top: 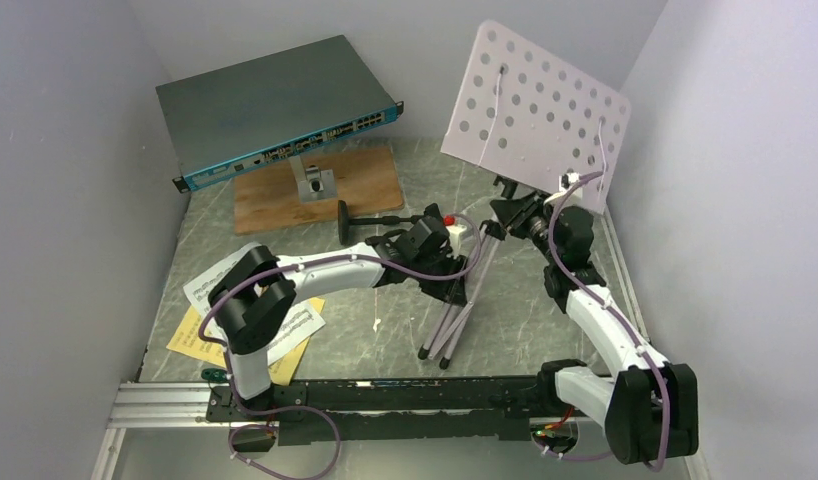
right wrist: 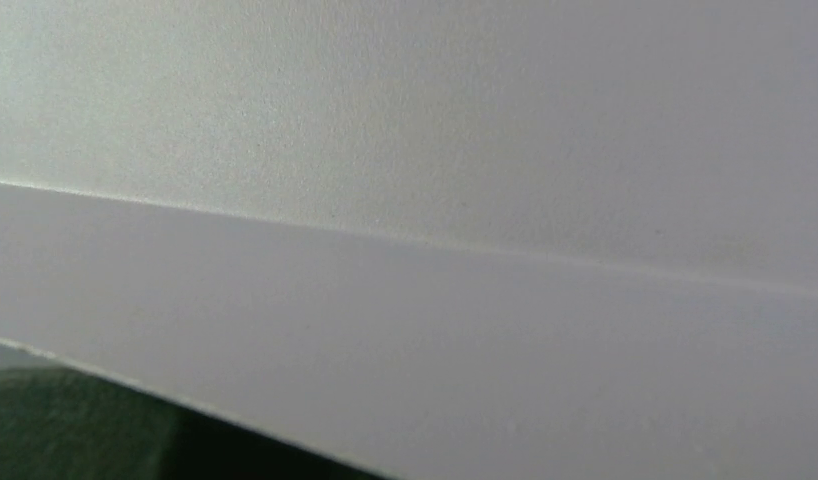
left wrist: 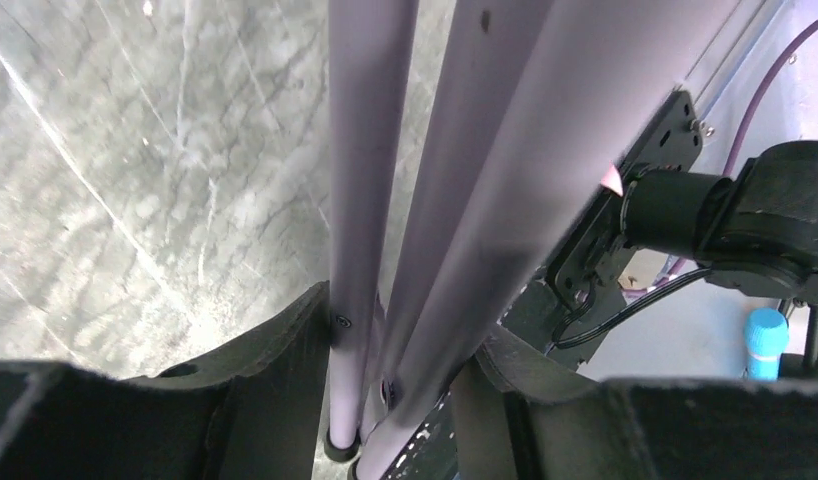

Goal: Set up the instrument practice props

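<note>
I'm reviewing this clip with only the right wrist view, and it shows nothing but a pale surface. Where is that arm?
Observer: It is tucked under the music stand, below the perforated desk. The right claw holds the black joint there.
Reviewer: And the left arm?
Observer: The left claw is closed around the stand's folded legs, one finger on each side.
Reviewer: Are the sheets on the stand yet?
Observer: No. The music sheets lie flat on the table by the left arm's base.

top: overhead | left wrist: close on tripod legs (left wrist: 370, 200) | right wrist: against pale surface (right wrist: 409, 150)
</note>
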Motion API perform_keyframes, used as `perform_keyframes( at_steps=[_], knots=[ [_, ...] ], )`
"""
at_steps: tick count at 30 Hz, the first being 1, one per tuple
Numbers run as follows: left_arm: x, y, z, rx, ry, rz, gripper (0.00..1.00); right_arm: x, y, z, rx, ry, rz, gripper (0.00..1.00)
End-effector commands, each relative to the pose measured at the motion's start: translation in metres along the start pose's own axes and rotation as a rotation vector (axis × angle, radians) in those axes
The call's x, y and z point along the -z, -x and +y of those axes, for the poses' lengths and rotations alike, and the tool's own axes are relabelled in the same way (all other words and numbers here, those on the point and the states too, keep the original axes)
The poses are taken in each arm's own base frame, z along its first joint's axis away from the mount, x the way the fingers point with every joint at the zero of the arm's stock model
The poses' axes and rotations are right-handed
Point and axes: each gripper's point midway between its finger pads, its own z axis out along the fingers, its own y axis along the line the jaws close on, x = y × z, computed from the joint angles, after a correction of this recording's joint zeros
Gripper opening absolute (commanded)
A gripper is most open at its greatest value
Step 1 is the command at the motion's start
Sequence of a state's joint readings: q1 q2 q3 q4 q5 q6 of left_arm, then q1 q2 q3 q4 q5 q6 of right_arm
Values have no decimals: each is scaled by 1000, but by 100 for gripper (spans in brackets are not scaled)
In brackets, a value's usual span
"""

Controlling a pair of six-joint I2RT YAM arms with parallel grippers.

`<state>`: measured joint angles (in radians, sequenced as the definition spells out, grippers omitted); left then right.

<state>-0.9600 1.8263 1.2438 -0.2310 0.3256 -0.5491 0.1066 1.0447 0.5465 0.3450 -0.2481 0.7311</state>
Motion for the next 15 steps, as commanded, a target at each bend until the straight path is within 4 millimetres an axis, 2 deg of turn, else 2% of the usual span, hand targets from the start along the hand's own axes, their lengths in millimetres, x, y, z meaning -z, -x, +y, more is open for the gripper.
perform_keyframes(
  at_steps=[1,5,10,15],
  knots=[
    [17,41,75,-11,288,-136,14,75,96,191,430,699,-306,0],
    [27,60,80,-51,342,-209,0,96,88,213,507,827,-326,0],
    [41,71,99,-106,447,-301,0,128,75,231,556,970,-363,0],
    [50,77,114,-186,502,-417,0,154,50,243,712,1074,-379,0]
  ],
)
